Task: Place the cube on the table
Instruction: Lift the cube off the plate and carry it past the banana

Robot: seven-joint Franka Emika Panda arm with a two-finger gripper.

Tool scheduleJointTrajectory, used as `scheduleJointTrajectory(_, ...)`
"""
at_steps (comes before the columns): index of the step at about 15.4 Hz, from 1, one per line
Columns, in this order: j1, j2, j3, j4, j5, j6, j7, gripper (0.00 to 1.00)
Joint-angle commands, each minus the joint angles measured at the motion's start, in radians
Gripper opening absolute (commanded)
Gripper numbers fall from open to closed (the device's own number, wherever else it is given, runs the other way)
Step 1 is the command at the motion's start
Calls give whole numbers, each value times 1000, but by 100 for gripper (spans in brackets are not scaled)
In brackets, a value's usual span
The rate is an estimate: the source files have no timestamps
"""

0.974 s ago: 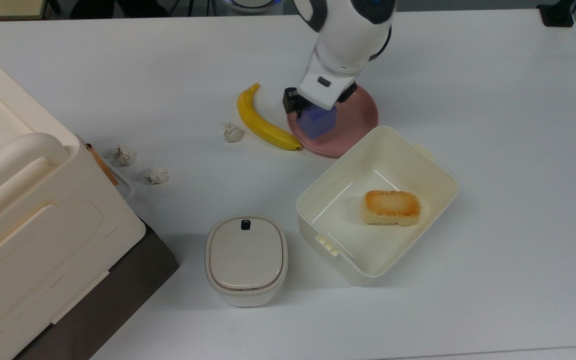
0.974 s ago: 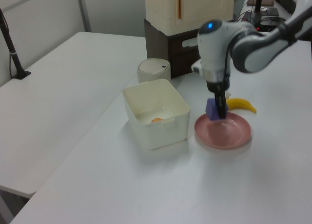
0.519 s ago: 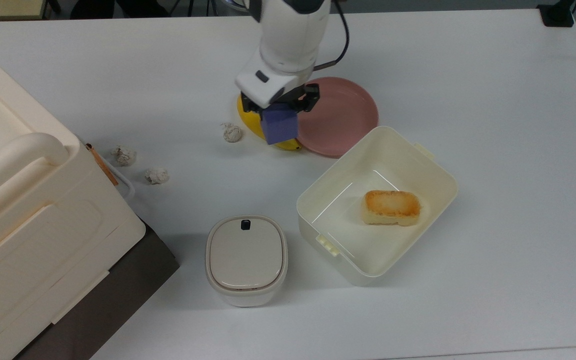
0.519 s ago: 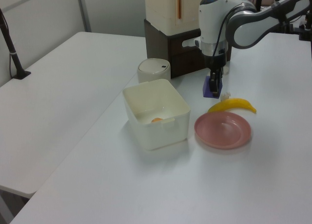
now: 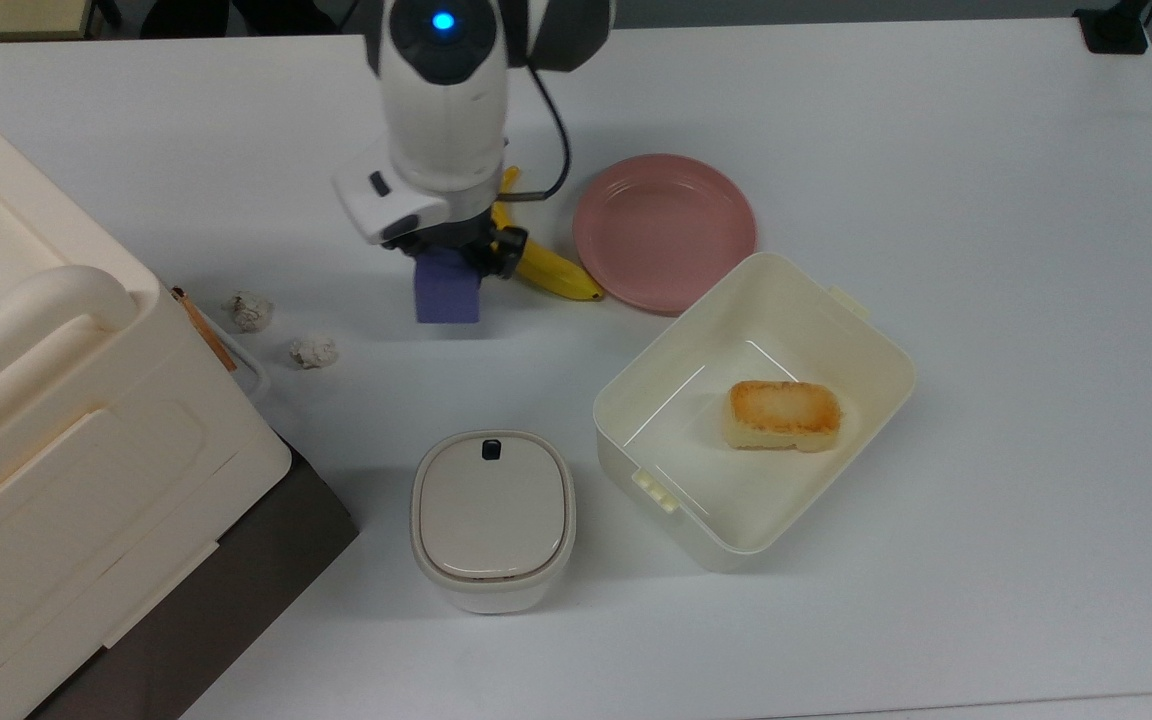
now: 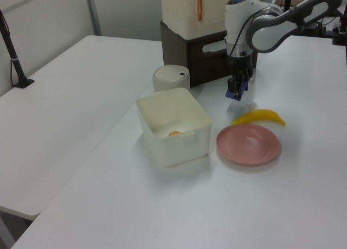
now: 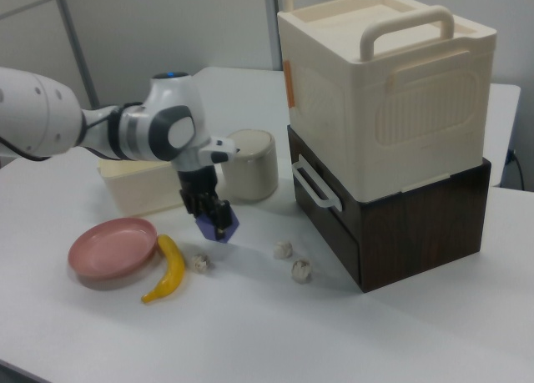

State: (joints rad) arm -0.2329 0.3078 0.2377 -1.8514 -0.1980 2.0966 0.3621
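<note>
Firmly around the cube (image 5: 447, 289): jaws.

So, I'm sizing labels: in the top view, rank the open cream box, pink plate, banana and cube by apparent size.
1. Open cream box
2. Pink plate
3. Banana, partly hidden by the arm, so its rank is unsure
4. Cube, held in the gripper

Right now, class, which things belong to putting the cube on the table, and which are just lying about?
Job: cube, gripper, table.
Lying about: banana, pink plate, open box with bread, lidded container, paper balls.
</note>
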Motion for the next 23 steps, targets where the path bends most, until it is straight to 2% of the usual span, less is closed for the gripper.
scheduleJointTrajectory(1, 15, 42, -29, 20, 2, 33, 83, 3)
scheduleJointTrajectory(3, 14, 57, -29, 20, -29, 39, 80, 5)
scheduleJointTrajectory(4, 4, 63, -31, 20, -31, 39, 83, 21)
scheduleJointTrajectory(6, 1, 65, -34, 18, -32, 39, 87, 100)
scheduleJointTrajectory(13, 1, 65, -54, 20, -34, 65, 107, 100)
scheduleJointTrajectory(16, -11, 15, -55, 27, -15, 46, 109, 100)
scheduleJointTrajectory(18, -26, -35, -55, 53, 47, -39, 107, 100)
scheduleJointTrajectory(23, -54, -134, -57, 237, 172, -337, 100, 100)
